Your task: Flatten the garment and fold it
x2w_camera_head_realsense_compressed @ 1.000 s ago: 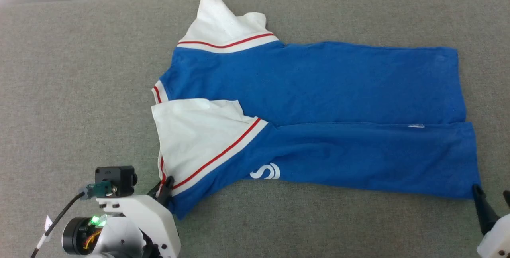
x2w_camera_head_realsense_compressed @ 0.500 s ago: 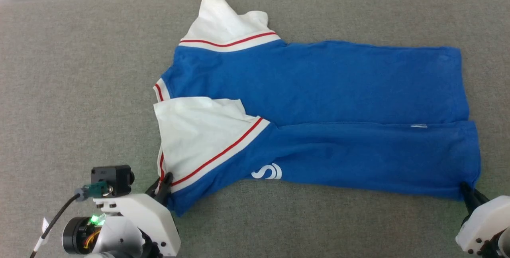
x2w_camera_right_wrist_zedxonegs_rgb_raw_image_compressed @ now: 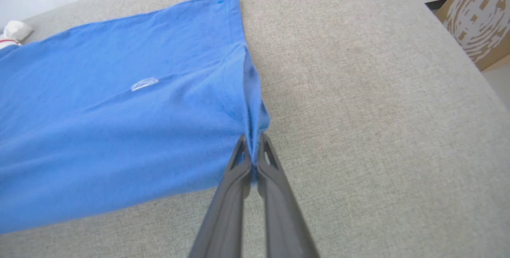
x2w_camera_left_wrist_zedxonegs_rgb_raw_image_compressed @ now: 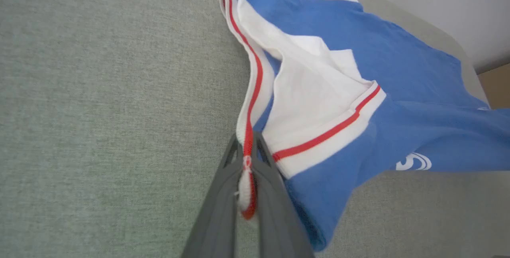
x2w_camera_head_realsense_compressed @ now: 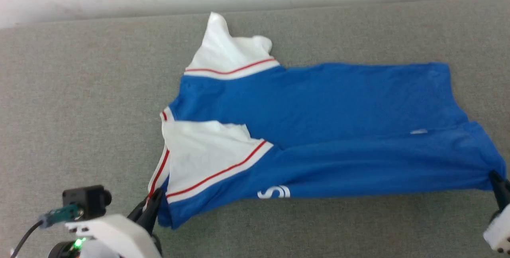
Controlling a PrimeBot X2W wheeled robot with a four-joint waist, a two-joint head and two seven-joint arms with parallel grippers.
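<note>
On the grey fabric surface [x2w_camera_head_realsense_compressed: 71,90] the blue garment [x2w_camera_head_realsense_compressed: 318,102] lies sideways, near half folded over, its near edge stretched between the left gripper [x2w_camera_left_wrist_zedxonegs_rgb_raw_image_compressed: 246,148], clenched on the red-and-white trim [x2w_camera_left_wrist_zedxonegs_rgb_raw_image_compressed: 250,102], and the right gripper [x2w_camera_right_wrist_zedxonegs_rgb_raw_image_compressed: 252,143], clenched on the hem corner [x2w_camera_right_wrist_zedxonegs_rgb_raw_image_compressed: 255,124].

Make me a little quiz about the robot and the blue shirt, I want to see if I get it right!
1. True or false: the left gripper is shut on the garment's striped trim.
2. What does the right gripper pinch? A) a white sleeve B) a blue corner of the garment C) nothing
3. Fill in: the white letter showing near the front edge is ___.
Key: 1 true; 2 B; 3 S.
</note>
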